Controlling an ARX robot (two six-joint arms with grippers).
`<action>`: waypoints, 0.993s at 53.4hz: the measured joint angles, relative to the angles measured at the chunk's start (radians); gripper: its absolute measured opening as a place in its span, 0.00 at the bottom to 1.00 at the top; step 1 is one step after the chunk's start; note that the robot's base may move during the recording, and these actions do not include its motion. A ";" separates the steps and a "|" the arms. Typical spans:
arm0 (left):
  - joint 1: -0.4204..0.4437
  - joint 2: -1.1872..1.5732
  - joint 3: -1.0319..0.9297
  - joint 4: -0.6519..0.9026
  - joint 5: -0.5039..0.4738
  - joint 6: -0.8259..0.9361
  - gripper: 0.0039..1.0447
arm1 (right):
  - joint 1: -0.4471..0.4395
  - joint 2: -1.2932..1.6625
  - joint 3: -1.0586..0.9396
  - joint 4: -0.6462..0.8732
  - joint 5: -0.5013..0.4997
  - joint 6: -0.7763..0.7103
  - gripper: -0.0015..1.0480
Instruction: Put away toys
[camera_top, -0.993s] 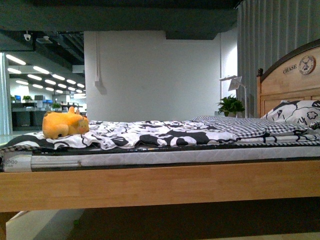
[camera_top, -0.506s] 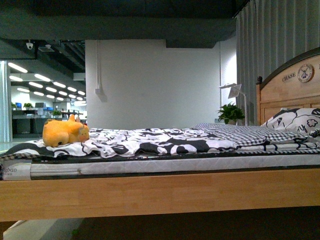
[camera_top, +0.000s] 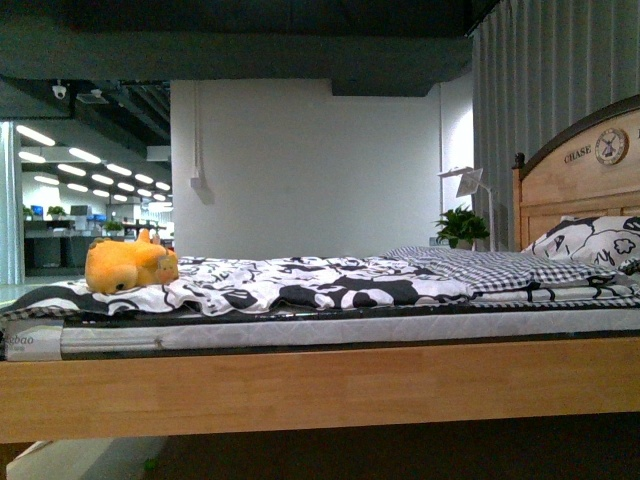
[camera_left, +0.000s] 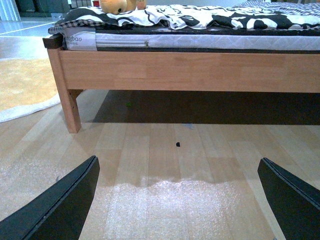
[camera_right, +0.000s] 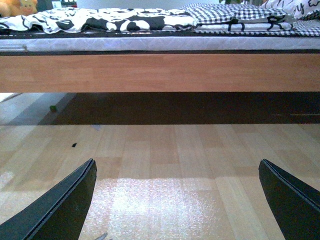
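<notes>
An orange-yellow plush toy (camera_top: 128, 266) lies on the black-and-white bedspread (camera_top: 330, 280) at the far left end of the bed. It also shows in the left wrist view (camera_left: 118, 5) and, partly cut off, in the right wrist view (camera_right: 17, 7). Neither arm shows in the front view. My left gripper (camera_left: 177, 200) is open and empty, low over the wooden floor in front of the bed. My right gripper (camera_right: 177, 200) is open and empty, also low over the floor. Both are well below and short of the toy.
The wooden bed frame (camera_top: 320, 385) crosses the front view, with a headboard (camera_top: 590, 185) and pillow (camera_top: 590, 240) at right. A bed leg (camera_left: 70, 107) and a yellow rug (camera_left: 25, 87) lie at left. A plant (camera_top: 462, 226) and lamp (camera_top: 465, 180) stand behind.
The front view shifted slightly between one second and half a second ago, the bed sitting a little lower in frame. Since then nothing has visibly moved.
</notes>
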 joint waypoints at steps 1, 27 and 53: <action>0.000 0.000 0.000 0.000 0.000 0.000 0.94 | 0.000 0.000 0.000 0.000 0.000 0.000 0.94; 0.000 0.000 0.000 0.000 0.000 0.000 0.94 | 0.000 0.000 0.000 0.000 0.000 0.000 0.94; 0.000 0.000 0.000 0.000 0.000 0.000 0.94 | 0.000 0.000 0.000 0.000 0.000 0.000 0.94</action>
